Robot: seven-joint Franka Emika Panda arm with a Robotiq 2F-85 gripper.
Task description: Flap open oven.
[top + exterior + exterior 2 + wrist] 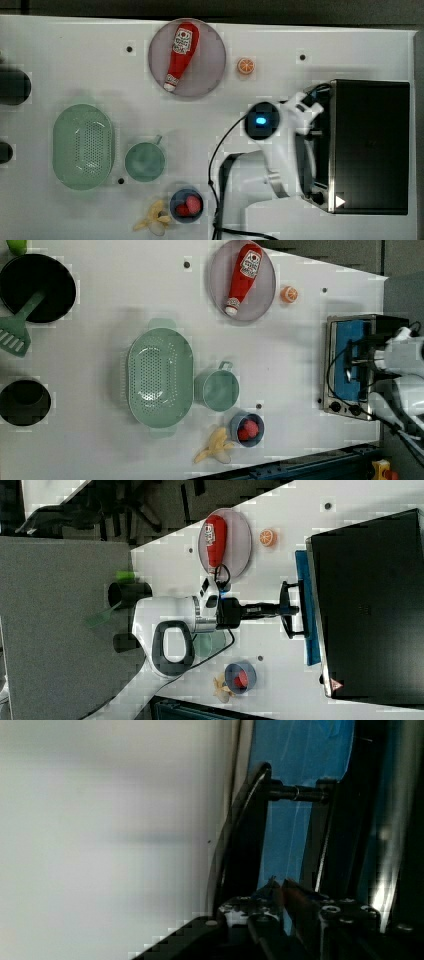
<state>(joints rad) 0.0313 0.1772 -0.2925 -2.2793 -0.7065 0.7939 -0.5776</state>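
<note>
Top view: the oven point(370, 145) stands at the top view's right edge of the table; my arm covers its front.

Left view: the blue glass door point(354, 357) appears partly open, so opening has begun.

Right view: my pincer point(295, 611) meets the handle bar point(303, 608).

Wrist view: I cannot tell whether it grips.

Black-topped oven point(372, 145), blue glass door

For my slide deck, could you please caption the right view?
Panda arm's gripper at the dark bar handle of the oven, beside its blue-tinted door.
</note>
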